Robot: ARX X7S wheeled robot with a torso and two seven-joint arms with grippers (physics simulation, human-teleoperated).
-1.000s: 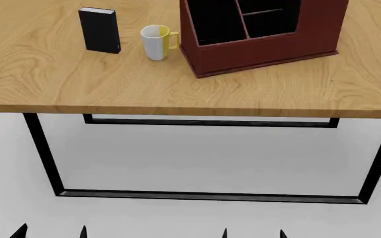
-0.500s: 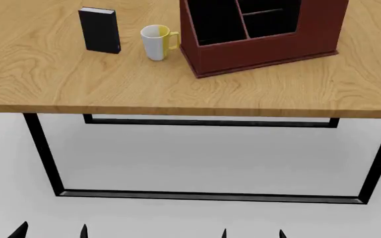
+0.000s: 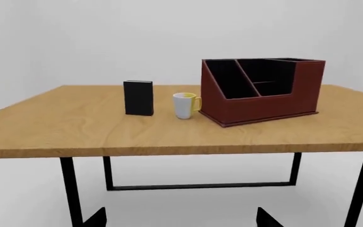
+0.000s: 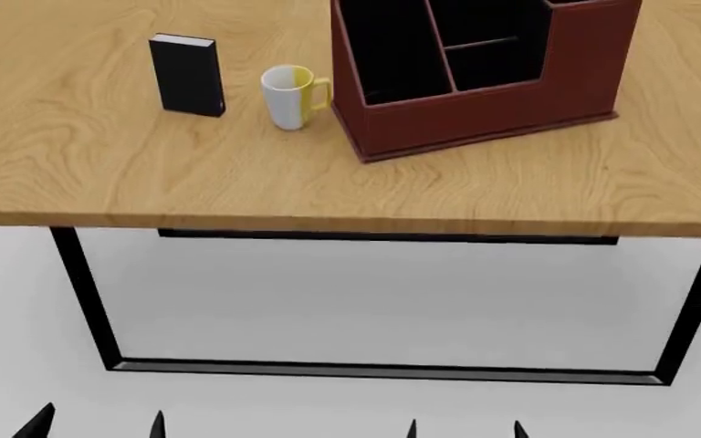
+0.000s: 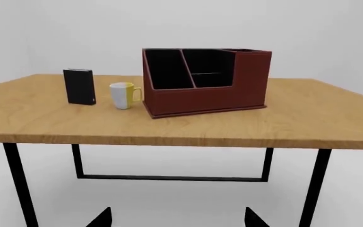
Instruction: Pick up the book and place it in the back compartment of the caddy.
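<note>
Head view: a wooden table (image 4: 204,173) on black legs carries three things in a row. The book (image 4: 187,76) stands upright at the left, alone and touched by nothing. Just beside it, on its right, stands a white-and-yellow mug (image 4: 291,98), handle turned toward the caddy (image 4: 478,100). The caddy is a dark red box with black lining; its long narrow cell and the smaller cells behind the thin red bar all look bare, though the top of the box is cut off by the frame edge. The back compartment (image 4: 482,20) holds nothing that can be seen. At the bottom edge, the left gripper (image 4: 95,425) and the right gripper (image 4: 465,429) show only as paired dark tips, each pair spread apart with nothing between, well short of the table.

Left wrist view: the book (image 3: 138,98), mug (image 3: 185,105) and caddy (image 3: 263,99) stand on the tabletop, seen from low in front. The mug's inside cannot be seen. The finger tips (image 3: 97,218) are parted.

Right wrist view: same row; the caddy's cells show only black lining. The finger tips (image 5: 102,218) stand apart.
</note>
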